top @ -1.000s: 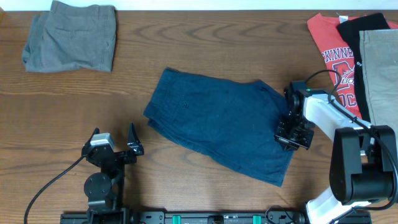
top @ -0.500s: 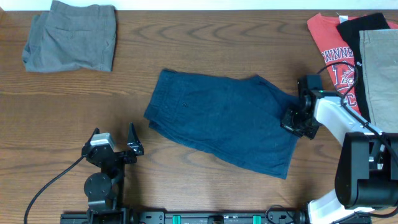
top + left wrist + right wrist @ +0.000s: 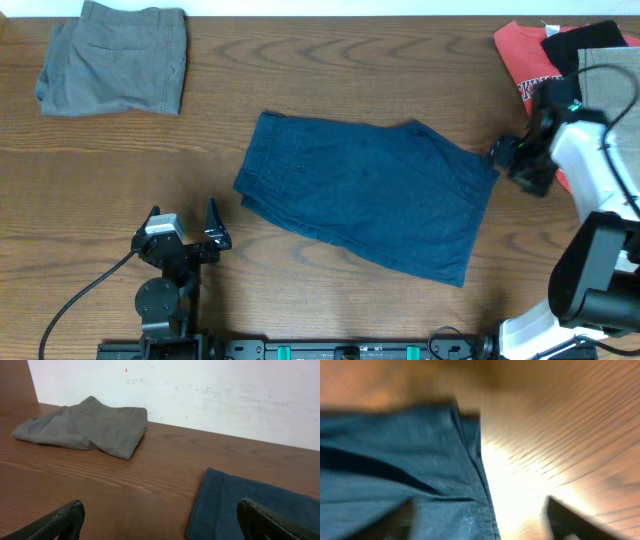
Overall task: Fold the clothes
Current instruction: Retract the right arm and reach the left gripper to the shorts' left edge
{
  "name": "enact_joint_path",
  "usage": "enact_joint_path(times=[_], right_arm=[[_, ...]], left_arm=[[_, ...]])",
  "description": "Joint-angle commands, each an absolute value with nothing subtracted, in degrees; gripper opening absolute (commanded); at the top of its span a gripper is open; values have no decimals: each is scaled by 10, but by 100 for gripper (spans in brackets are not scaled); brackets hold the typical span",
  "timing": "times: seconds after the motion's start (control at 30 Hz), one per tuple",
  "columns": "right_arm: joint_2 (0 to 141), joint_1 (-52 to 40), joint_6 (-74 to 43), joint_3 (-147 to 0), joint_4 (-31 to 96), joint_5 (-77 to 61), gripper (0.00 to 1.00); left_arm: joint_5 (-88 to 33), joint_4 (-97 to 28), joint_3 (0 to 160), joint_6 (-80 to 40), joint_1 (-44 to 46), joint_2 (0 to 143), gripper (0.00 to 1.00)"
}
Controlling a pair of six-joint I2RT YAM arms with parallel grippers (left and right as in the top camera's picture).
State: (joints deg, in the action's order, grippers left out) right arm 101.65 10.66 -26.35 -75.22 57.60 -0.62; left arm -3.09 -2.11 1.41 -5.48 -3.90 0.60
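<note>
Shorts (image 3: 365,195) lie flat, mid-worktop (image 3: 330,80). Right hand (image 3: 508,160) is at their right edge, fingers spread; wrist view blurred. Left hand (image 3: 182,222) sits apart near the front edge, fingers spread.

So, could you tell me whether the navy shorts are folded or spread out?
Folded in half lengthwise: the navy shorts lie flat at full length on the table, with no end turned over. One leg lies over the other.
</note>
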Motion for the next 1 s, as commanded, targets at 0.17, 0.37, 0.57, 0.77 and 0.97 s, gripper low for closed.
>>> enact_joint_path(times=[0.17, 0.37, 0.57, 0.77, 0.97], right_arm=[[1019, 181, -237, -824, 596, -47, 99], [1019, 187, -237, -822, 596, -47, 99], [1019, 187, -237, -822, 596, -47, 99], [1019, 187, -237, -822, 596, -47, 99], [1019, 187, -237, -822, 596, -47, 99]], left_arm=[[-34, -37, 2, -45, -37, 2, 98], [-34, -37, 2, -45, -37, 2, 98], [-34, -37, 2, -45, -37, 2, 98], [-34, -38, 2, -45, -37, 2, 98], [-34, -37, 2, -45, -37, 2, 98]])
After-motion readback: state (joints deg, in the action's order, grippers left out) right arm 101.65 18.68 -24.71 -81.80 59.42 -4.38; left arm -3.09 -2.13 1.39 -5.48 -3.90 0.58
